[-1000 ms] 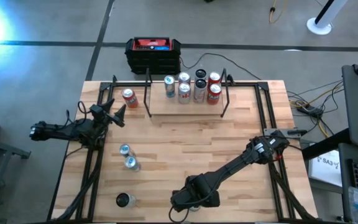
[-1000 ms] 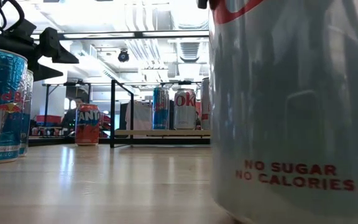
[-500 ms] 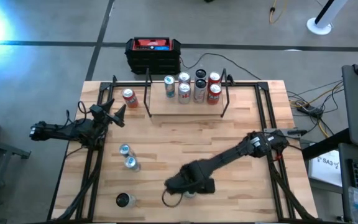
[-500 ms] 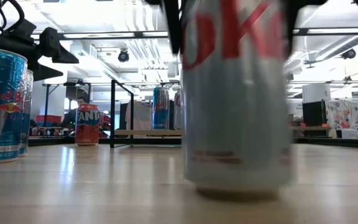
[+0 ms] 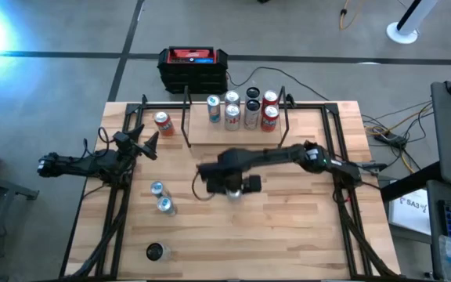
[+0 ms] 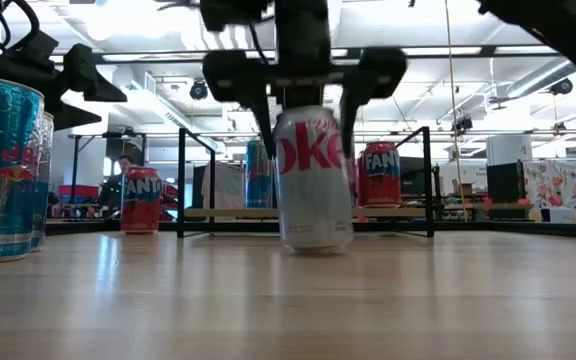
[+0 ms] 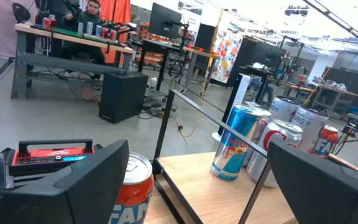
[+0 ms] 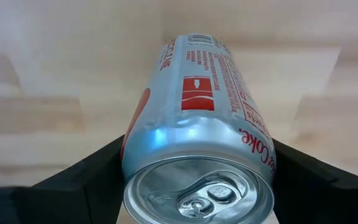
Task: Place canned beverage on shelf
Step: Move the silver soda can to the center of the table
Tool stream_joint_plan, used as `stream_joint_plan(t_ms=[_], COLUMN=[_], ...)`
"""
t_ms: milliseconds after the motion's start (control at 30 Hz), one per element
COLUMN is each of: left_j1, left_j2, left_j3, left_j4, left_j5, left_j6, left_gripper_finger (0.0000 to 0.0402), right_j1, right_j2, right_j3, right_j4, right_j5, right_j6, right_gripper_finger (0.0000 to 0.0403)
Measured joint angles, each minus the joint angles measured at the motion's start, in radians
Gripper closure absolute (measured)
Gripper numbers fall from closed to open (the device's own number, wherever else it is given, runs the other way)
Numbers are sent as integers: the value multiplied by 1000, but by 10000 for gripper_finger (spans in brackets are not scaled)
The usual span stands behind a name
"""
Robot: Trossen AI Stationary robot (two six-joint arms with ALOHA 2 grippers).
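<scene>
Silver Diet Coke can [image 6: 313,180] upright in right tool [image 6: 306,105] grip, before can-crowded shelf [image 5: 233,135]; left tool [image 5: 143,142] open, empty.

Silver can [image 6: 314,180] with red lettering at frame centre. Orange-red can [image 5: 163,123] upper left, blue-and-silver cans [image 5: 161,199] lower left. Black box [image 5: 193,69] topped red, light wood table [image 5: 304,227].

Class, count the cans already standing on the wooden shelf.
7, on the shelf a teal can and three pairs: two silver cans, silver and dark-topped ones, two red cans. Others may be hidden.
</scene>
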Motion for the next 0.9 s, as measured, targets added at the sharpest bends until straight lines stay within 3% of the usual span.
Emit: stream_joint_plan(t_ms=[433, 900], left_j1=[0, 0], left_j2=[0, 0], left_j3=[0, 0], left_j4=[0, 0], left_j5=[0, 0], left_j6=[0, 0], left_gripper_finger=[33, 33], right_j1=[-213, -293], right_j2=[-1, -1], right_j3=[1, 0], right_j4=[35, 57], right_j5=[22, 25], right_j6=[-261, -369], right_gripper_finger=[86, 87])
